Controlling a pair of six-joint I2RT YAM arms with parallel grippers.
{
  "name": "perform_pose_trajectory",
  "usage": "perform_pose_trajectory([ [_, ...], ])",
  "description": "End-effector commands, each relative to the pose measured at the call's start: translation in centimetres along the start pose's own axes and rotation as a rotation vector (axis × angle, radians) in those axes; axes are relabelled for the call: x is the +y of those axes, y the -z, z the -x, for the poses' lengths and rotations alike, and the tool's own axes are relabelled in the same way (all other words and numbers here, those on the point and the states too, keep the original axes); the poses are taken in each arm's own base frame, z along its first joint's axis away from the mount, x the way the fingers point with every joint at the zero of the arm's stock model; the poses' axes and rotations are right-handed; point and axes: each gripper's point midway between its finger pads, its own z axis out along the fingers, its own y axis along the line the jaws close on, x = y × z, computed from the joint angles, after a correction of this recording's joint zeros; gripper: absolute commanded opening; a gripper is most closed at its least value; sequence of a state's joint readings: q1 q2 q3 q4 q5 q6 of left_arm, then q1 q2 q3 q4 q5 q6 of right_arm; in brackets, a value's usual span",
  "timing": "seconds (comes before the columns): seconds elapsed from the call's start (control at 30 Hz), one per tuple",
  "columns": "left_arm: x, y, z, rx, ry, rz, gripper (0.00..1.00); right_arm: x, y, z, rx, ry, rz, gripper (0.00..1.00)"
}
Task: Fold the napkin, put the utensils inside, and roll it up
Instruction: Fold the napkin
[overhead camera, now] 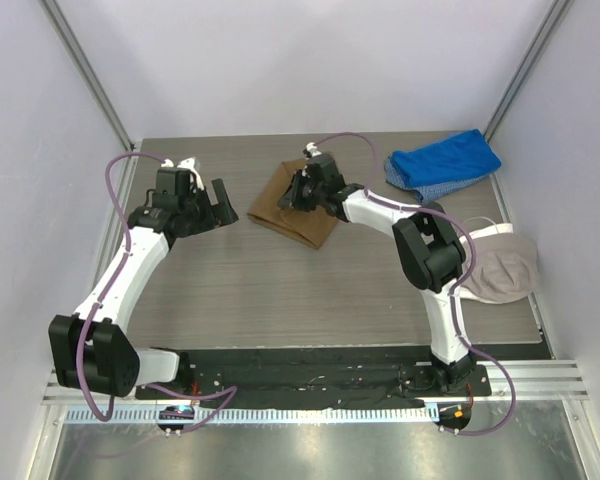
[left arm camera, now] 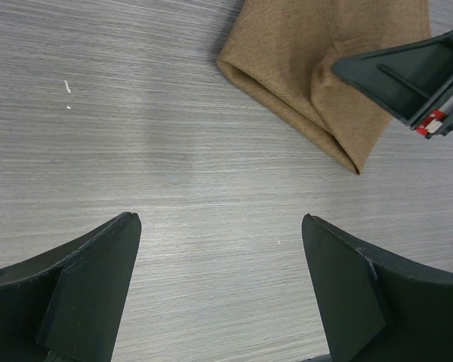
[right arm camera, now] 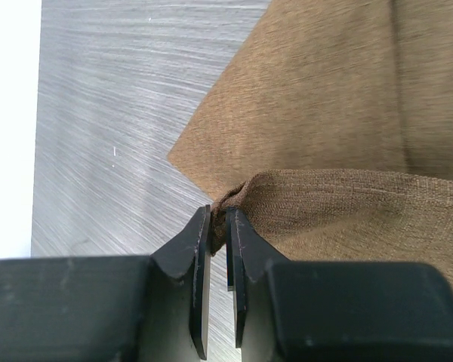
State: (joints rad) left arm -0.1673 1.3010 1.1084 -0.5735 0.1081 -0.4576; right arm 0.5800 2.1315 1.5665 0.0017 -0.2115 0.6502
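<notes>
The tan-brown napkin (overhead camera: 280, 222) lies folded on the table (overhead camera: 280, 290) toward its far middle. The right gripper (right arm camera: 219, 215) is narrowed almost closed, pinching a raised corner of the cloth between its fingertips. The left gripper (left arm camera: 220, 226) hovers over the table just left of the napkin with its jaws spread wide, holding nothing and clear of the fabric.

One grey wood-grain table (overhead camera: 280, 290) carries four fabric items: one plain tan-brown cloth napkin (overhead camera: 275, 212), one bright blue terry cloth (overhead camera: 445, 165), one blue-and-white patterned cloth and one beige-and-white cap-like piece (overhead camera: 505, 270). There are two white-and-black robot arms, one left arm (overhead camera: 130, 265) and one right arm (overhead camera: 430, 250).
</notes>
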Motion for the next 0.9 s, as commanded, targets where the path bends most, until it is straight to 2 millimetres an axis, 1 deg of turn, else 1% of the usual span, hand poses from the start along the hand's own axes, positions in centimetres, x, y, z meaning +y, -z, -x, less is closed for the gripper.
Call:
perform_pose_trajectory([
  [0.0, -0.4, 0.2, 0.8, -0.029, 0.003, -0.032, 0.93, 4.3, -0.3, 2.4, -0.063, 0.028, 0.118, 0.01],
  [0.13, -0.3, 0.1, 0.8, -0.027, 0.007, -0.031, 0.93, 5.2, -0.8, 2.1, -0.058, 0.035, 0.143, 0.01],
  [0.27, -0.3, 0.1, 0.8, -0.024, 0.009, -0.034, 0.93, 5.5, -1.4, 1.9, -0.050, 0.040, 0.155, 0.01],
  [0.3, -0.2, 0.0, 0.7, -0.022, 0.012, -0.033, 0.93, 5.3, -1.7, 1.6, -0.043, 0.037, 0.151, 0.01],
  [0.33, -0.2, 0.0, 0.7, -0.018, 0.011, -0.033, 0.93, 5.6, -1.8, 1.8, -0.046, 0.039, 0.159, 0.01],
  [0.4, -0.2, 0.0, 0.7, -0.019, 0.013, -0.035, 0.93, 5.5, -2.3, 1.2, -0.028, 0.038, 0.164, 0.01],
  [0.43, -0.2, -0.1, 0.8, -0.019, 0.014, -0.035, 0.93, 5.8, -2.4, 1.5, -0.033, 0.043, 0.169, 0.01],
  [0.47, -0.1, -0.2, 0.7, -0.017, 0.019, -0.034, 0.93, 6.0, -2.6, 1.4, -0.030, 0.044, 0.172, 0.01],
  [0.63, -0.1, -0.3, 0.7, -0.011, 0.025, -0.037, 0.93, 5.8, -3.6, 0.9, -0.010, 0.050, 0.168, 0.01],
  [0.87, -0.1, -0.5, 0.6, 0.000, 0.035, -0.044, 0.93, 6.2, -4.2, 0.2, 0.009, 0.055, 0.182, 0.02],
])
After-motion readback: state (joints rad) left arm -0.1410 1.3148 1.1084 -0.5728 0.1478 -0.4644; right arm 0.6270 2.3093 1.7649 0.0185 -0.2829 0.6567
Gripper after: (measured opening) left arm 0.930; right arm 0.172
